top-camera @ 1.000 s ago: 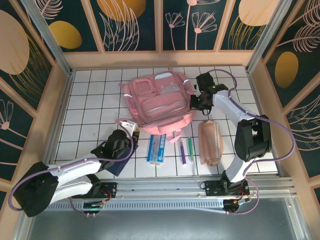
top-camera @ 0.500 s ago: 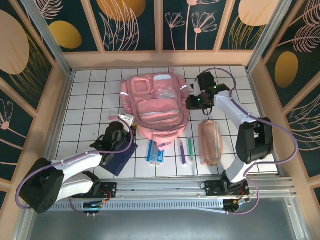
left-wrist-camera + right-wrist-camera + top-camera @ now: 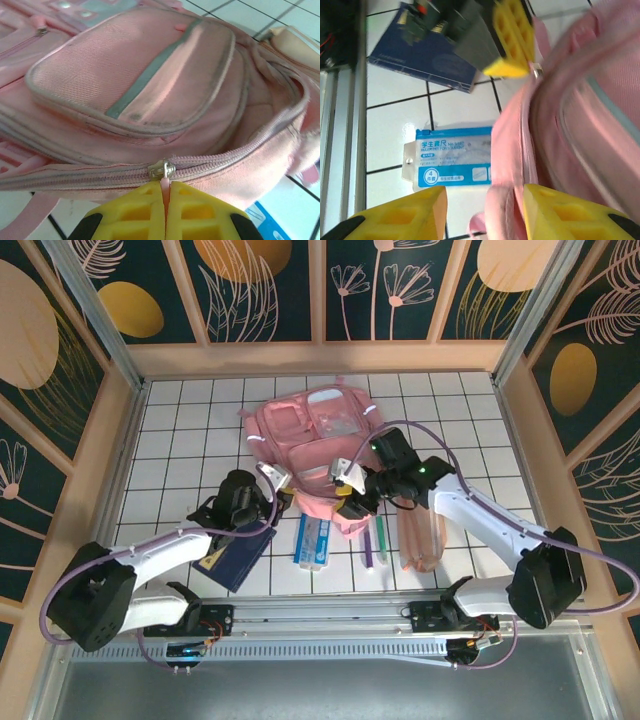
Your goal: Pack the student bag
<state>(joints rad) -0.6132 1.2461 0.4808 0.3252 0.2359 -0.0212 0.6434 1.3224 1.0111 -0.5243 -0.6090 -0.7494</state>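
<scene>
Seemingly half-unzipped pink student bag (image 3: 150, 90)

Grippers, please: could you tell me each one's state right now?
Left gripper: shut on the zipper pull of the pink backpack.
Right gripper: open.

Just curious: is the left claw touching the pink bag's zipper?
Touching: the left wrist view shows the left gripper pinching the student bag's zipper pull.

White tiled counter (image 3: 170, 440). Near edge, left to right: dark blue notebook (image 3: 238, 558), blue-and-white ruler packet (image 3: 312, 540), purple pen (image 3: 367, 552), green pen (image 3: 381, 537), peach pencil pouch (image 3: 415, 545).
</scene>
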